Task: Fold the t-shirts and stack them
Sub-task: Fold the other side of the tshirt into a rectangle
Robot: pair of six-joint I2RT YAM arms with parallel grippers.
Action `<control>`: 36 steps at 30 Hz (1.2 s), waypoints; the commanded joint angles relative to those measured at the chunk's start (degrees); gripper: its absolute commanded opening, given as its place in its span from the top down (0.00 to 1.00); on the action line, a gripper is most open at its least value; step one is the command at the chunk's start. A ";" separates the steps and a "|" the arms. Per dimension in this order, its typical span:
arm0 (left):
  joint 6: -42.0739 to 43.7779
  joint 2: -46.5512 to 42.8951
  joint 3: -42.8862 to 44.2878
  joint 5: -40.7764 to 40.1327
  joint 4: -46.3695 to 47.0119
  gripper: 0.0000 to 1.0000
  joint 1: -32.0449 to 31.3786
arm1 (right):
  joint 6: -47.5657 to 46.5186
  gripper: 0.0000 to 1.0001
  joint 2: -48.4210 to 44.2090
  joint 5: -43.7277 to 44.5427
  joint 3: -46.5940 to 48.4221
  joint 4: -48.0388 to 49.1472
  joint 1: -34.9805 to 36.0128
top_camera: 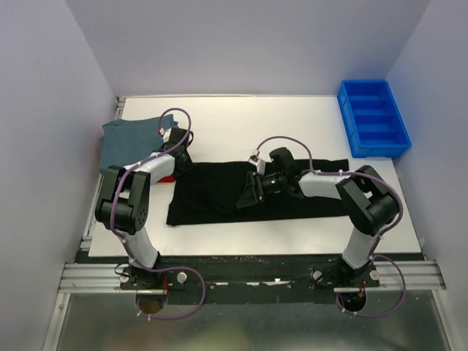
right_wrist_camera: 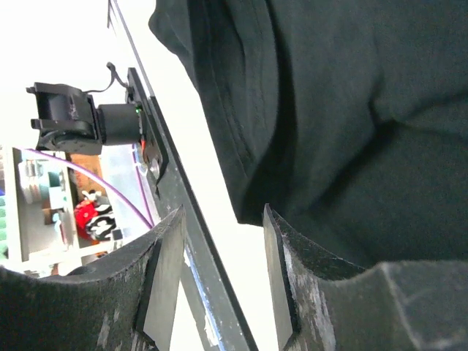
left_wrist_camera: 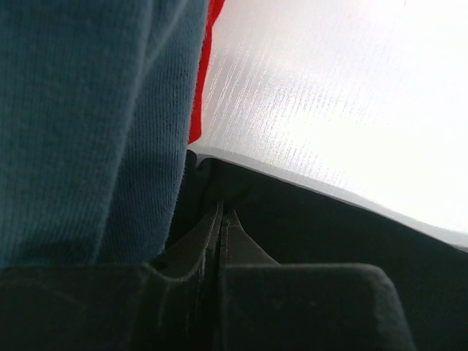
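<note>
The black t-shirt (top_camera: 212, 197) lies as a long folded strip across the middle of the white table (top_camera: 241, 124). My left gripper (top_camera: 181, 159) is at the strip's far left corner. In the left wrist view its fingers (left_wrist_camera: 221, 216) are pressed together with the edge of the black t-shirt (left_wrist_camera: 329, 234) at their tips. Beside them lie the grey-blue t-shirt (top_camera: 128, 142) (left_wrist_camera: 88, 131) and a sliver of the red t-shirt (top_camera: 167, 178) (left_wrist_camera: 207, 66). My right gripper (top_camera: 247, 196) (right_wrist_camera: 223, 270) hangs open over the strip's middle, with nothing between its fingers and the black cloth (right_wrist_camera: 351, 110) just beyond them.
A blue plastic bin (top_camera: 373, 117) stands at the far right corner of the table. The dark front rail (right_wrist_camera: 168, 190) and an arm base (right_wrist_camera: 73, 124) show in the right wrist view. Grey walls close in the left, back and right sides.
</note>
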 commanded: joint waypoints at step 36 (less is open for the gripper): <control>1.75 1.29 1.97 0.02 -0.41 0.93 0.71 | 18.41 0.48 22.52 -1.46 18.79 23.61 12.58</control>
